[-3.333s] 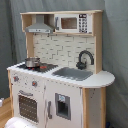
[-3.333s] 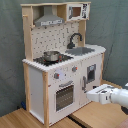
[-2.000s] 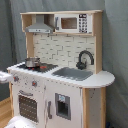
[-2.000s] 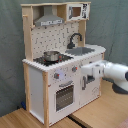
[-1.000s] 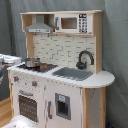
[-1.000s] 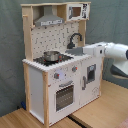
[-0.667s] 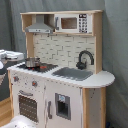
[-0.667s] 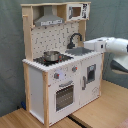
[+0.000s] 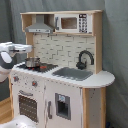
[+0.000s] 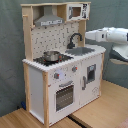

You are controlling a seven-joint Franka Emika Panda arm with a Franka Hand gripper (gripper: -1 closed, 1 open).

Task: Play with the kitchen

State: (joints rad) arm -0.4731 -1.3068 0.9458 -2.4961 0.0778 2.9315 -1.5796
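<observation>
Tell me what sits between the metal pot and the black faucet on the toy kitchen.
Only bare black stovetop and grey sink separate pot from faucet; nothing else stands there in both exterior views.

arm (image 10: 111, 36): rising from low beside the kitchen (image 10: 60, 65) front to counter height | now still out in front of the kitchen | entering the first exterior view's left (image 9: 12, 50)

Arm (image 9: 11, 52): cut off at nine o'clock in the first exterior view, base unseen.
Gripper (image 10: 89, 35): fingers too blurred to read in the second exterior view; arm runs off at three o'clock.
Kitchen (image 9: 60, 95): feet clipped at six o'clock in the first exterior view.
Microwave (image 9: 71, 23): buttons too small to make out.
</observation>
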